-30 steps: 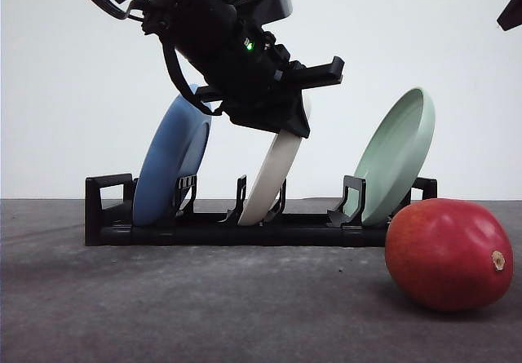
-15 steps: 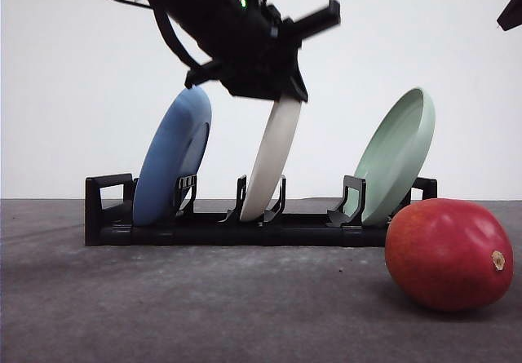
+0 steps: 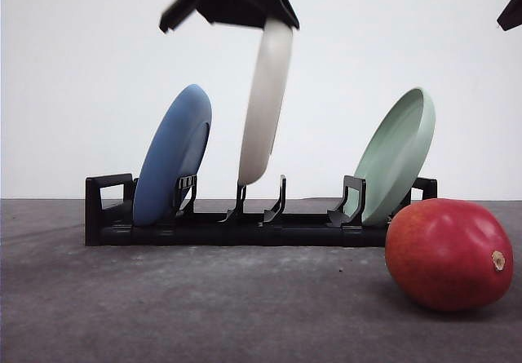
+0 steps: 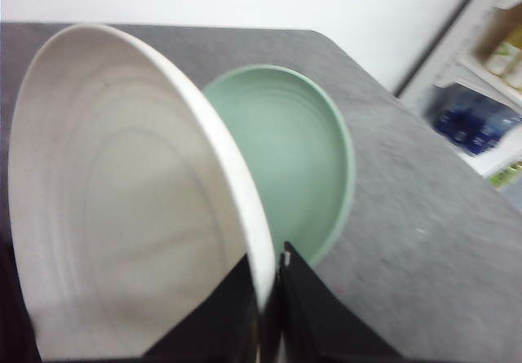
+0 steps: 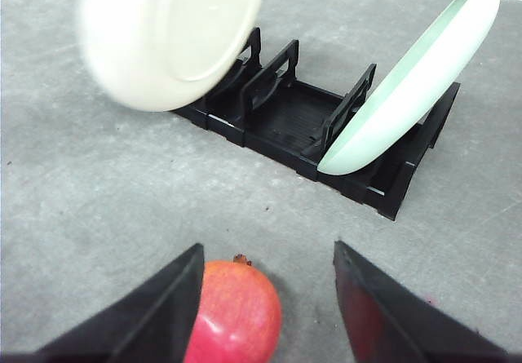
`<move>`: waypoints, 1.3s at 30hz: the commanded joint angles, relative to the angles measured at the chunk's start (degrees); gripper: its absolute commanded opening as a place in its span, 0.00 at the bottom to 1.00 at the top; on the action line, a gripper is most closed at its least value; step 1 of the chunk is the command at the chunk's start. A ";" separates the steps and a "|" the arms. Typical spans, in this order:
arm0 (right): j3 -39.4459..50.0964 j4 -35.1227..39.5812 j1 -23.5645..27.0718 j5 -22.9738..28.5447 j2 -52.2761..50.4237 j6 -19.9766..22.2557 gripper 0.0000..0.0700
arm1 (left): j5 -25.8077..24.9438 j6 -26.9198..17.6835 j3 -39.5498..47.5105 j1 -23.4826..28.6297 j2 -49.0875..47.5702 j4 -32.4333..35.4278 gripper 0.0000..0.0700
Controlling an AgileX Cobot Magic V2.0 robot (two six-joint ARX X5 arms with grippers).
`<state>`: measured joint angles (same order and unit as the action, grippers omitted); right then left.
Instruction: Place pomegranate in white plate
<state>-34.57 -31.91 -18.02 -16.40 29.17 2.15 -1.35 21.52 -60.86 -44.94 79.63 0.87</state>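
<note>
Above the long black plastic plate rack [image 3: 245,228], the wide round cream-white plate [image 3: 265,102] now hangs free in the air. A moment ago its bottom edge sat in the middle slot; now it is lifted out. The left gripper [image 4: 267,298] pinches the plate's rim tight. The round blue plate [image 3: 173,155] and the pale green plate [image 3: 397,152] lean in their slots. The shiny red pomegranate [image 3: 449,253] lies on the grey table [image 3: 163,314], just under the right gripper [image 5: 265,298], whose fingers are wide apart. I think the plate must be laid flat next.
</note>
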 commanded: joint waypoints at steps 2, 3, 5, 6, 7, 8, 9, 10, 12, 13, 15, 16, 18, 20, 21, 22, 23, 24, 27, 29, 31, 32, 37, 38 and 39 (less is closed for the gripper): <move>-0.92 0.55 -0.28 -0.04 0.17 -0.08 0.46 | -0.39 0.80 -1.47 -0.99 -2.19 -1.33 0.02; -0.92 0.54 -0.28 -0.04 0.17 -0.14 0.46 | -0.39 1.22 -1.43 -1.16 -3.16 -2.22 0.02; -0.92 0.53 -0.28 -0.04 0.17 -0.33 0.46 | -0.43 1.76 -1.01 -1.43 -4.92 -3.41 0.02; -0.92 0.53 -0.28 -0.04 0.17 -0.48 0.46 | -0.43 1.88 -0.40 -1.65 -5.84 -3.36 0.02; -0.92 0.53 -0.28 -0.04 0.17 -0.67 0.46 | -0.43 1.96 0.65 -1.89 -6.85 -2.58 0.02; -0.92 0.53 -0.28 -0.04 0.17 -0.91 0.46 | -0.43 2.04 1.94 -2.14 -7.92 -1.48 0.02; -0.92 0.53 -0.28 -0.04 0.17 -1.30 0.46 | -0.43 2.17 3.64 -2.43 -9.16 0.09 0.02; -0.92 0.53 -0.28 -0.04 0.17 -1.57 0.46 | -0.45 2.30 5.57 -2.70 -10.37 1.92 0.02; -0.92 0.52 -0.28 -0.04 0.19 -1.75 0.46 | -0.46 2.95 9.94 -3.16 -13.00 6.12 0.02; -0.92 0.51 -0.28 -0.04 0.20 -1.75 0.46 | -0.51 3.35 12.29 -3.29 -14.29 8.53 0.02; -0.92 0.51 -0.28 -0.04 0.20 -1.75 0.46 | -0.62 3.69 17.41 -3.59 -17.05 14.09 0.02; -0.92 0.50 -0.28 -0.04 0.20 -1.75 0.46 | -0.63 3.75 19.92 -3.83 -18.21 17.19 0.02; -0.92 0.49 -0.28 -0.06 0.20 -1.73 0.46 | -0.61 4.48 25.10 -4.26 -20.47 24.14 0.02; -0.92 0.49 -0.28 -0.04 0.20 -1.73 0.46 | -0.63 5.00 29.86 -4.42 -21.98 31.28 0.02; -0.92 0.49 -0.28 -0.04 0.23 -1.73 0.46 | -0.61 5.12 32.16 -4.56 -22.49 34.79 0.02; -0.92 0.44 -0.28 -0.04 0.26 -1.72 0.46 | -0.62 5.15 34.18 -4.65 -22.77 37.80 0.02; -0.92 0.33 -0.28 -0.03 0.28 -1.71 0.46 | -0.63 5.12 36.08 -4.71 -22.91 40.54 0.02; -0.92 0.15 -0.28 0.01 0.28 -1.72 0.46 | -0.63 5.08 37.99 -4.71 -22.92 43.10 0.02; -0.92 -0.20 -0.28 0.33 0.28 -1.73 0.46 | -1.74 2.92 42.18 -4.72 -22.93 46.44 0.02; -0.92 -0.35 -0.28 0.35 0.28 -1.73 0.46 | -4.12 -0.21 43.63 -5.01 -22.93 46.21 0.02; -0.92 -0.38 -0.28 0.36 0.28 -1.75 0.46 | -6.03 -4.61 43.89 -5.70 -22.93 43.96 0.01; -0.92 -0.38 -0.28 0.37 0.28 -1.75 0.46 | -6.52 -7.12 43.83 -6.21 -22.91 42.48 0.01; -0.92 -0.36 -0.28 0.34 0.28 -2.21 0.46 | -6.62 -20.79 43.75 -9.35 -22.15 35.72 0.01; -0.92 -0.34 -0.28 0.33 0.28 -2.21 0.46 | -6.62 -23.71 43.73 -9.88 -21.89 34.78 0.01; -0.92 -0.34 -0.28 0.33 0.28 -2.21 0.46 | -6.62 -27.14 43.68 -10.50 -21.55 33.71 0.02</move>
<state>-34.57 -32.58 -18.02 -16.27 29.23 0.79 -7.72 4.25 -16.53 -54.56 57.38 34.22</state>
